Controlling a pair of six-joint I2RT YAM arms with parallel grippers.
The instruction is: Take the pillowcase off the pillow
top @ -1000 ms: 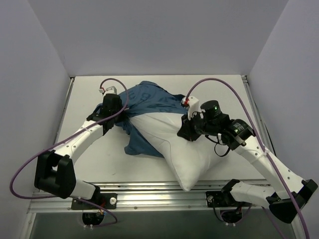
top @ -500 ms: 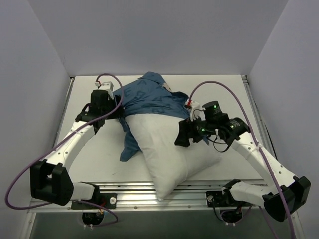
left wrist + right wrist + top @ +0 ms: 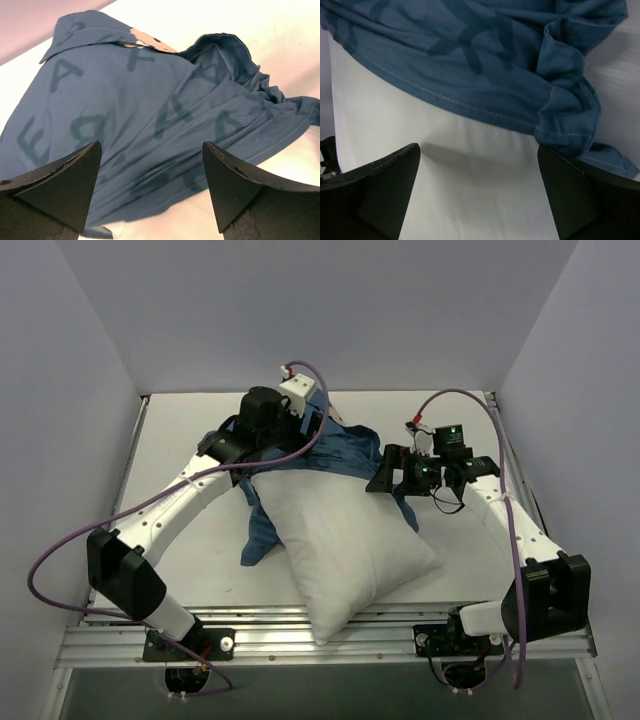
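Note:
The white pillow [image 3: 350, 545] lies slanted across the middle of the table, its near corner at the front rail. The dark-blue pillowcase [image 3: 345, 452] is bunched over the pillow's far end, with a flap [image 3: 260, 535] trailing down its left side. My left gripper [image 3: 300, 432] hovers open over the bunched fabric. In the left wrist view the lettered pillowcase [image 3: 140, 100] lies beyond the left gripper [image 3: 151, 145], with nothing between its fingers. My right gripper [image 3: 378, 478] is open beside the pillow's far right edge. The right wrist view shows the right gripper [image 3: 477, 147] over bare pillow [image 3: 470, 195], below the pillowcase hem [image 3: 470, 107].
White walls close in the table [image 3: 180, 570] on the left, back and right. An aluminium rail [image 3: 300, 645] runs along the near edge between the arm bases. Purple cables [image 3: 70, 550] loop beside both arms.
Both grippers have opened and let go. The left arm swung right and farther back over the pillowcase. The right arm drew back to the right. The pillow slid toward the near left.

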